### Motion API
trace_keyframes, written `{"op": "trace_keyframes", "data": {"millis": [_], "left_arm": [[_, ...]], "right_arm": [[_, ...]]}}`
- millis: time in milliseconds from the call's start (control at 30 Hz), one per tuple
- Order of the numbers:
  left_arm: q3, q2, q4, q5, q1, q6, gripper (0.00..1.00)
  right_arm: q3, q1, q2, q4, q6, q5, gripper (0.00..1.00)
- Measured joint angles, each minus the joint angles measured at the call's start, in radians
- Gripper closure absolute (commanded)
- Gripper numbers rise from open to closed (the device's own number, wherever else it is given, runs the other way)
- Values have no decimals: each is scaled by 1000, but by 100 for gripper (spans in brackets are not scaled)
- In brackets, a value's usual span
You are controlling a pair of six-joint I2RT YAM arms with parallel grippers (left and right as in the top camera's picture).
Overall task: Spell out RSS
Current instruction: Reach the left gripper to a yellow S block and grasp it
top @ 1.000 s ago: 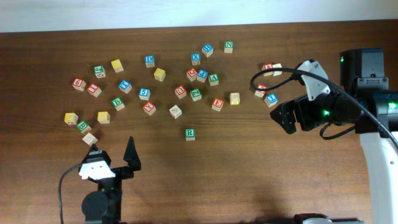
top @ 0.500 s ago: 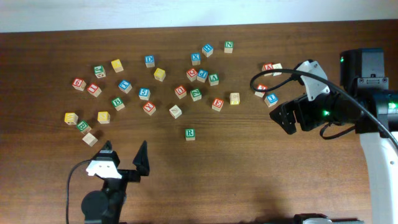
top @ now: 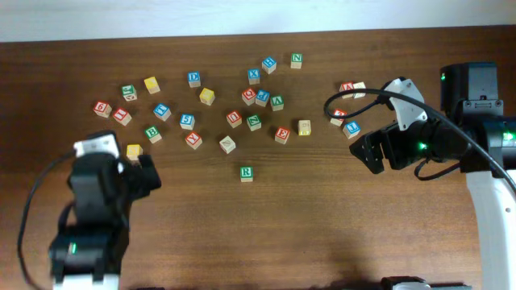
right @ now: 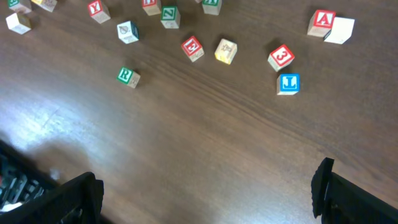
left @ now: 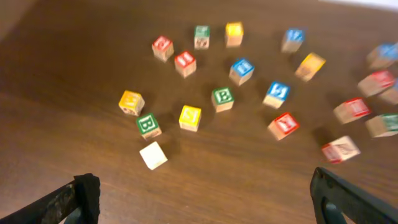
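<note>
**Green R block sitting alone, both pincers empty**

The green R block (top: pixel 246 172) is sitting by itself on the worktop (top: pixel 322 234), just below the scattered letter blocks (top: pixel 234 119). It's looking like small painted wood: light, stiff, a bit slick, so I'd be pinching two flat opposite faces. Left pincer (left: pixel 204 186) and right pincer (right: pixel 205 180) are both gaping wide, holding nothing.

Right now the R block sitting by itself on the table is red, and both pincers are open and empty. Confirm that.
One thing is wrong: the R block is green, not red, as the right wrist view shows. The rest holds: it sits by itself on the table, and the left pincer and the right pincer are both open and empty.
</note>
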Motion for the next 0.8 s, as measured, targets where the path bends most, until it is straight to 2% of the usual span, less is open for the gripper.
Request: {"op": "trace_keyframes", "data": {"millis": [133, 400, 500, 567, 633, 800], "left_arm": [[1, 139, 10, 5, 0, 0, 1], [33, 161, 26, 29, 6, -32, 1], [34, 183, 31, 44, 74, -31, 1], [43, 250, 50, 100, 176, -7, 1], [82, 391, 56, 145, 282, 37, 1], [167, 607, 140, 160, 298, 155, 1]], "right_arm": [[0, 0, 0, -1, 0, -1, 2], [0, 0, 0, -1, 0, 0, 2], [0, 0, 0, -1, 0, 0, 2], [0, 0, 0, 0, 0, 0, 2], [0, 0, 0, -1, 0, -1, 2], [0, 0, 0, -1, 0, -1, 2]]}}
